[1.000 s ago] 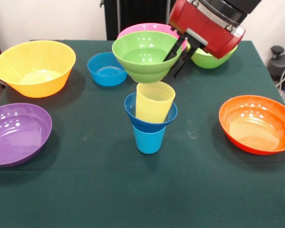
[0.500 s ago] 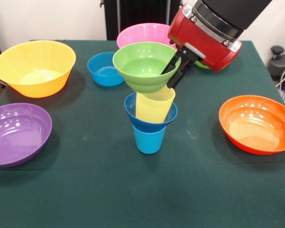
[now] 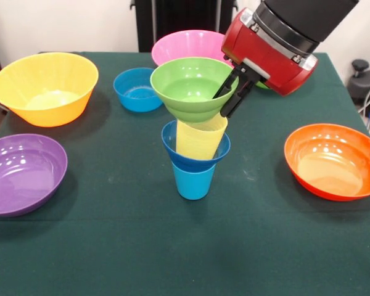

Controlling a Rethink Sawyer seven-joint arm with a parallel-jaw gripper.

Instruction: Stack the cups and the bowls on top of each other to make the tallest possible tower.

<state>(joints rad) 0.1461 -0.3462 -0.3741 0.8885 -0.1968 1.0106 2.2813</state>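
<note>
Here the gripper [image 3: 229, 92] pinches the right rim of the green bowl [image 3: 191, 86], which is held just above the yellow cup [image 3: 199, 139] atop the dark blue bowl [image 3: 194, 154] and blue cup [image 3: 193, 180]. Bare table [image 3: 185, 246] surrounds the stack; the orange bowl [image 3: 333, 161] and purple bowl [image 3: 21, 174] lie well apart at the side edges.

The green bowl [image 3: 191, 86] caught in the gripper [image 3: 229, 94] is glossy, smooth plastic. Under it the yellow cup [image 3: 200, 140] looks translucent and finely ribbed. Lower still, the dark blue bowl [image 3: 194, 157] shines, while the blue cup [image 3: 193, 182] looks duller. The bench [image 3: 111, 246] wears matt green cloth.
</note>
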